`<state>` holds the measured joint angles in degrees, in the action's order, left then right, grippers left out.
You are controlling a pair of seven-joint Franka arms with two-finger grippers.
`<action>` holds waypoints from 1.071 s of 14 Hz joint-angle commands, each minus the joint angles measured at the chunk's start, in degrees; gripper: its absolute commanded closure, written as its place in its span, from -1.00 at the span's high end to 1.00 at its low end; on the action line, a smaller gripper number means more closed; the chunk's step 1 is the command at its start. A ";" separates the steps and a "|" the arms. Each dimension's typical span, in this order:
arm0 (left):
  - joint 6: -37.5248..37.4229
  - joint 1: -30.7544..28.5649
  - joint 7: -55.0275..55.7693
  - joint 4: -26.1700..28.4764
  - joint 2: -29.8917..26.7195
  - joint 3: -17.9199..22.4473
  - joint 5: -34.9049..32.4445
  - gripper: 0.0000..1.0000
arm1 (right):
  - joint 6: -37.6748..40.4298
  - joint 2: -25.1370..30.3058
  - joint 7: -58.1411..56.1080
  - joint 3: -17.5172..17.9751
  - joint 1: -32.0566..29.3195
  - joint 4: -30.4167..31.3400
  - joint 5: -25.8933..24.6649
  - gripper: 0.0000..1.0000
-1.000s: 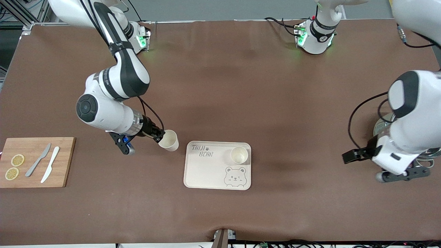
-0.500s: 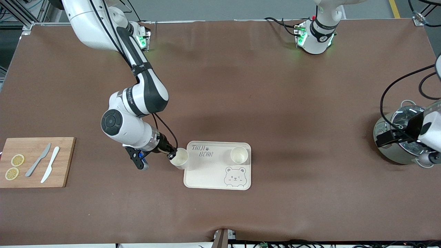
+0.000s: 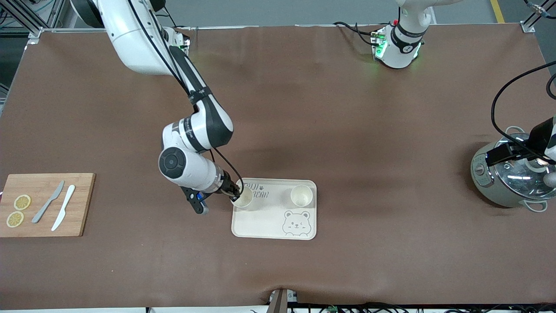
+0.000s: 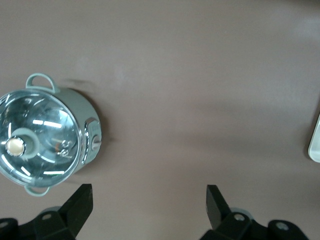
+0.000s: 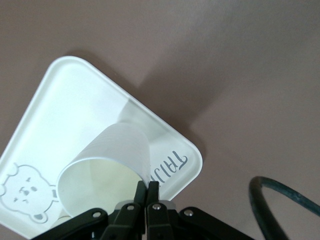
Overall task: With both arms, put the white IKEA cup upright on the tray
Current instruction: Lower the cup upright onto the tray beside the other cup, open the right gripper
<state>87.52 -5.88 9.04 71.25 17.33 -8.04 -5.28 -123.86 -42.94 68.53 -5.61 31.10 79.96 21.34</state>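
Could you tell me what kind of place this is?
Probably a robot lab set up like a kitchen: two white arms bolted to a brown table, with a cooker, a cutting board with knives, and a tray with cups.

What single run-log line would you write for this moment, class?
right gripper: shut on cup rim, over tray | second cup: upright on tray | left gripper: open, rising above table beside cooker

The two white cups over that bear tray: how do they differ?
The held cup is pinched at its rim by the right gripper, over the tray corner nearer the right arm; the free cup stands alone on the tray. The held cup tilts; the free cup is upright. Both are plain white, mouths up.
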 commanded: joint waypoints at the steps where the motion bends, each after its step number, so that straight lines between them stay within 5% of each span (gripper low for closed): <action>1: -2.43 -1.14 -0.87 2.05 -3.87 -0.04 -1.40 1.00 | 0.11 -2.32 2.05 -0.45 1.25 -2.79 -0.68 -1.00; 6: -3.76 -1.15 -0.78 5.38 -7.22 -0.57 -0.69 1.00 | 0.73 -2.15 1.17 -0.45 1.16 -2.70 -0.60 -1.00; 7: -3.67 -1.15 -0.78 6.69 -8.09 -0.66 -0.69 1.00 | 0.82 -2.15 1.08 -0.45 0.46 -2.70 -0.42 -0.29; 8: -3.06 -1.15 -0.78 8.19 -9.06 -0.66 -0.61 1.00 | 0.64 -2.24 1.17 -0.45 0.11 -2.61 -0.51 0.99; 13: 2.29 -0.63 -0.78 16.88 -15.91 -0.48 1.59 1.00 | 2.12 -0.14 -3.13 -0.81 -0.06 -6.21 -1.91 1.00; 15: 3.01 2.35 -0.52 19.88 -18.63 0.48 1.68 1.00 | 9.65 2.14 -3.14 -1.51 -0.86 -8.57 -3.66 1.00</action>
<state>88.32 -5.82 9.02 85.15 3.91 -8.49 -4.44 -120.46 -43.39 66.26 -6.92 31.56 73.58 19.60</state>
